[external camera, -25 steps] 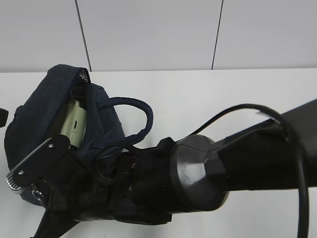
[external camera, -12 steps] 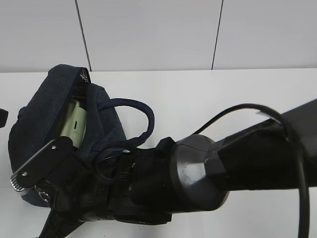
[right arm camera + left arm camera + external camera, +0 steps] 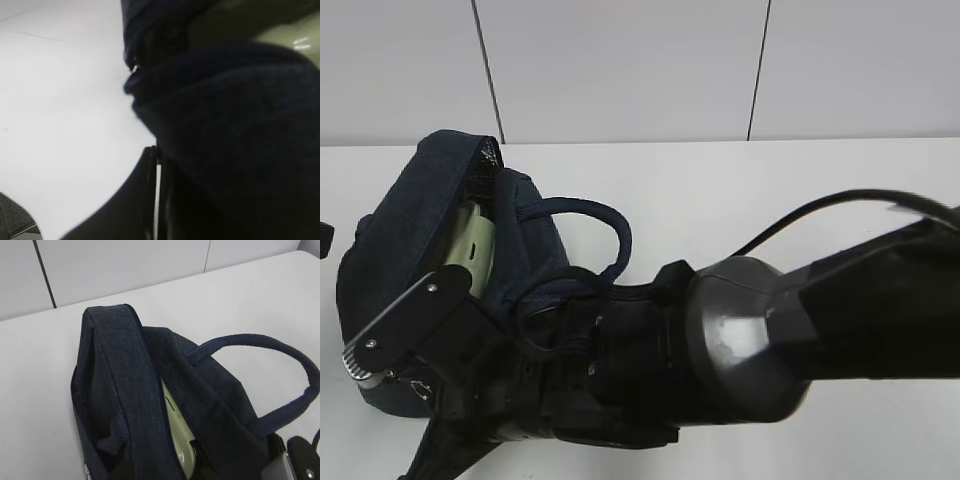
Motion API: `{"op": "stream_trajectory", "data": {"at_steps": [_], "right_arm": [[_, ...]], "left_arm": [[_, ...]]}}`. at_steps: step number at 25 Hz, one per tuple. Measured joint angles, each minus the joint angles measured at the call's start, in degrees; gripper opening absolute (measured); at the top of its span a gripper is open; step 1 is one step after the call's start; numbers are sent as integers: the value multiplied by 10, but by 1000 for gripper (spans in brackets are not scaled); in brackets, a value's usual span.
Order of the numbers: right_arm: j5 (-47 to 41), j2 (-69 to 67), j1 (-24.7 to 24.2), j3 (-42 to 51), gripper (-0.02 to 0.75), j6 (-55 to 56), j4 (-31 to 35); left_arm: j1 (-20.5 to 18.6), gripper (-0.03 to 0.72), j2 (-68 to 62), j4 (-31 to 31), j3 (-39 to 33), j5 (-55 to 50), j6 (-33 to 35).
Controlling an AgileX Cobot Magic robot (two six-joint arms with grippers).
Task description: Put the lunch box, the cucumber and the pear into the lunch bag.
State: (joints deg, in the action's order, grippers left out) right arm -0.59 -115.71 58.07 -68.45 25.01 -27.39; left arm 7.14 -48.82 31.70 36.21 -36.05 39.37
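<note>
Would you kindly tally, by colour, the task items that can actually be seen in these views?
Dark navy: 1, the lunch bag, lying on the white table.
Pale sage green: 1, the lunch box lid showing inside the bag's opening.
Total: 2.
The cucumber and the pear are not visible in any view.

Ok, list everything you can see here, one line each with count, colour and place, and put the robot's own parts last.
lunch bag: one, dark navy, left on the table, top open.
handle: one loop clearly seen, navy, arching off the bag's right side.
lunch box: one, pale green lid showing, inside the bag's opening.
table: one, white, under everything.
wall: pale grey panels, behind the table.
right gripper: one, black, shut, against the bag's fabric.
left gripper: jaws not in view.
</note>
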Motion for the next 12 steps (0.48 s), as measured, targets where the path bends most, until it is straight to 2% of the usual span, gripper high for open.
{"op": "stream_trajectory", "data": {"at_steps": [8, 12], "right_arm": [[-15, 15, 52, 7, 0, 0, -12], [-28, 25, 58, 7, 0, 0, -12]], "left_arm": [[0, 242, -1, -25, 0, 0, 0], [0, 242, -1, -36, -1, 0, 0]]}}
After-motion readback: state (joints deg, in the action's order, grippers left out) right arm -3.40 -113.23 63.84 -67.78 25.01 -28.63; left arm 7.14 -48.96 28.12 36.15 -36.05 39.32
